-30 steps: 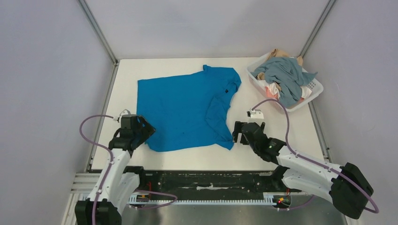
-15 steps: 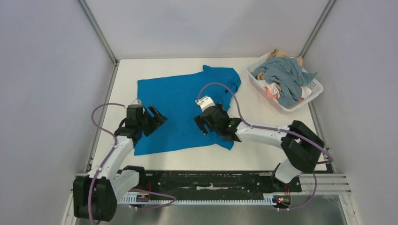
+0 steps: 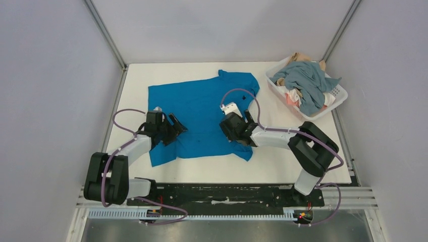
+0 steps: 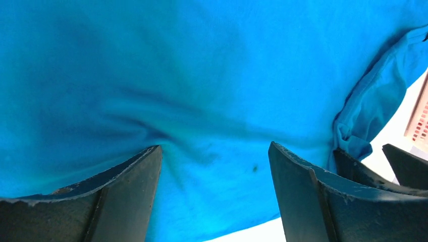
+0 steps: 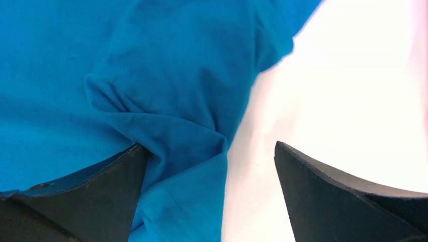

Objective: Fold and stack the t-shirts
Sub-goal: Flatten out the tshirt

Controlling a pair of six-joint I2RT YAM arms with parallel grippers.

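A bright blue t-shirt (image 3: 202, 108) lies spread flat on the white table, with a fold along its right side. My left gripper (image 3: 176, 130) is open, low over the shirt's lower left part; blue cloth (image 4: 212, 75) fills the space between its fingers (image 4: 126, 194). My right gripper (image 3: 246, 132) is open at the shirt's lower right edge. One of its fingers (image 5: 96, 194) rests on the wrinkled cloth (image 5: 166, 116), the other over bare table. More shirts, grey-blue (image 3: 306, 83), peach-pink (image 3: 291, 99) and tan (image 3: 302, 56), are heaped in the basket.
The white slotted basket (image 3: 339, 96) stands at the back right corner; its edge shows in the left wrist view (image 4: 418, 121). Grey walls and metal posts close in the table. The right gripper's fingers (image 4: 363, 169) show at the right of the left wrist view.
Both arms have moved inward from the table's front sides onto the blue shirt. The right gripper swung left then back to the shirt's right edge. The shirt's lower edge has shifted slightly.
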